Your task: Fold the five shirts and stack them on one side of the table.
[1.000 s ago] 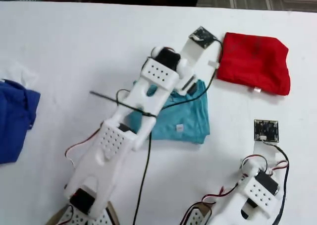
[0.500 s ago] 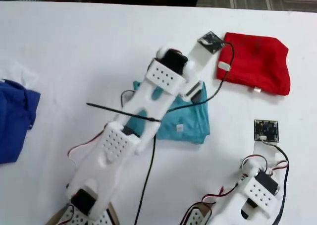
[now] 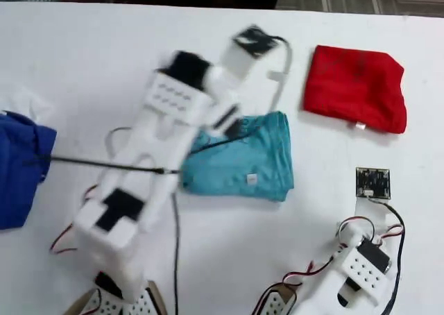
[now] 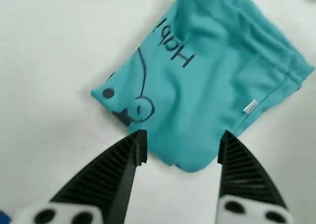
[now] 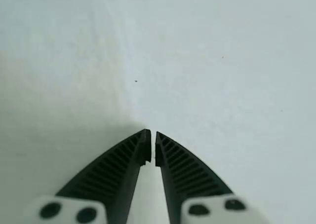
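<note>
On the white table (image 3: 90, 58), the left arm (image 3: 163, 121) extends beside a folded teal shirt (image 3: 243, 162) at the centre. A red shirt (image 3: 355, 87) lies near it and a blue shirt (image 3: 21, 166) at the opposite edge. The left gripper (image 4: 181, 140) hangs above the teal shirt with its fingers spread wide. The right gripper (image 5: 153, 137) has its fingers pressed together, empty.

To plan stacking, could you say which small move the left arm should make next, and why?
Probably swing the left gripper left, away from the teal shirt, toward the blue shirt: its jaws stand open, and that shirt lies apart from the red shirt.
</note>
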Robot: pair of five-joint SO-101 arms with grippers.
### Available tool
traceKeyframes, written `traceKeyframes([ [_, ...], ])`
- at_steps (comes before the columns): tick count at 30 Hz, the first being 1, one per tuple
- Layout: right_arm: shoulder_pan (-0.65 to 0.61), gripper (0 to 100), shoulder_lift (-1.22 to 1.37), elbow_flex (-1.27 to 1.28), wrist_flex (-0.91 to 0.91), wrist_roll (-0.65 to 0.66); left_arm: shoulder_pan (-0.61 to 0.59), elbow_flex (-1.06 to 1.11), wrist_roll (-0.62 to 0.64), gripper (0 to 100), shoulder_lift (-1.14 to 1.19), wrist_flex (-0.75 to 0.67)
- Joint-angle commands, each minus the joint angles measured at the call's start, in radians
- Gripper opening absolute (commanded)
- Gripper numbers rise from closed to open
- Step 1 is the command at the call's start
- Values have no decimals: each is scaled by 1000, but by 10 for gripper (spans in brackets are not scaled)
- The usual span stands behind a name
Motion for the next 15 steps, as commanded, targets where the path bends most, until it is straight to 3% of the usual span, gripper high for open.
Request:
traceKeyframes([
  [1, -7, 22, -24, -3, 1, -5, -84, 182, -17, 251, -230, 15],
  [10, -7, 22, -24, -2, 1, -5, -361, 615, -20, 251, -603, -38],
  [15, -7, 24, -24, -3, 1, -12, -496, 900, -20, 251, -732, -164],
])
